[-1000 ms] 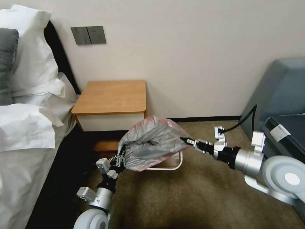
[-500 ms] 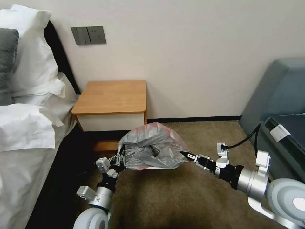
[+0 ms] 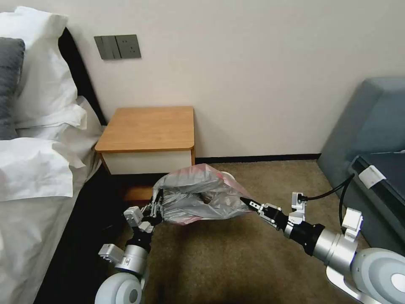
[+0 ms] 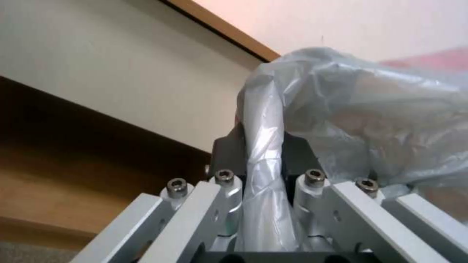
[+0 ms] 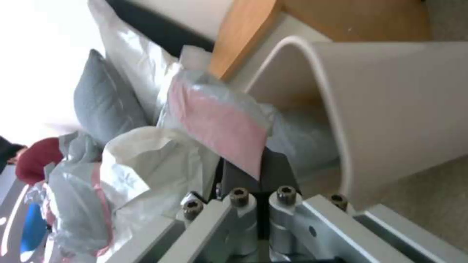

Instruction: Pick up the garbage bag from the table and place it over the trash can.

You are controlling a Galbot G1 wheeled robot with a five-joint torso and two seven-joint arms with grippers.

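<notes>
Head high; wrists close, garbage bag (image 3: 198, 194) shared.

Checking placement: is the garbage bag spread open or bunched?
Spread open: garbage bag stretched between left gripper and right gripper, over the trash can.

thin plastic over hard plastic, beside wood and metal

the garbage bag (image 3: 198, 196) is thin, crinkled, glossy grey film with a pinkish-red rim. the trash can (image 5: 390, 109) is smooth, matt cream plastic. the table (image 3: 149, 126) has a smooth wooden top. the left gripper (image 3: 157, 207) and right gripper (image 3: 246, 199) show brushed metal with steel screws. the carpet (image 3: 236, 261) looks rough.
</notes>
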